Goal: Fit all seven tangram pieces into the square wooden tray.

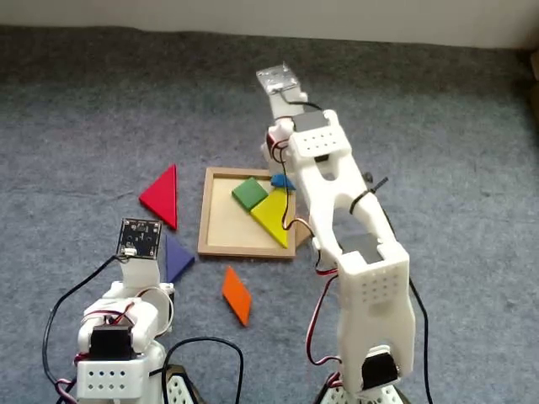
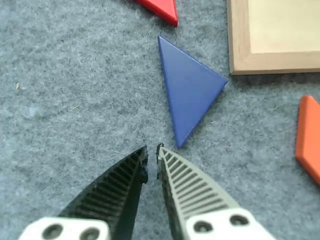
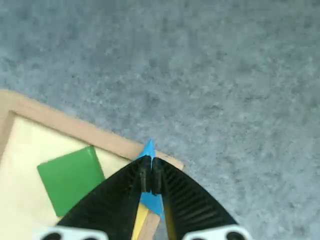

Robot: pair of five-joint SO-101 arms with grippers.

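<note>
The square wooden tray (image 1: 217, 220) lies mid-table with a green square (image 1: 249, 193) and a yellow triangle (image 1: 274, 215) inside. My right gripper (image 3: 148, 172) hangs over the tray's far right corner (image 3: 165, 159), shut on a light blue piece (image 3: 149, 148); that light blue piece (image 1: 283, 180) also peeks out beside the arm from above. My left gripper (image 2: 152, 152) is slightly open and holds nothing, its tips just short of the dark blue triangle (image 2: 189, 90). A red triangle (image 1: 162, 195) and an orange parallelogram (image 1: 237, 295) lie on the carpet outside the tray.
Grey carpet covers the whole table. The right arm's white body (image 1: 337, 219) stretches over the tray's right edge and hides what lies under it. The left arm's base (image 1: 118, 345) sits at the near left. Open carpet lies beyond the tray.
</note>
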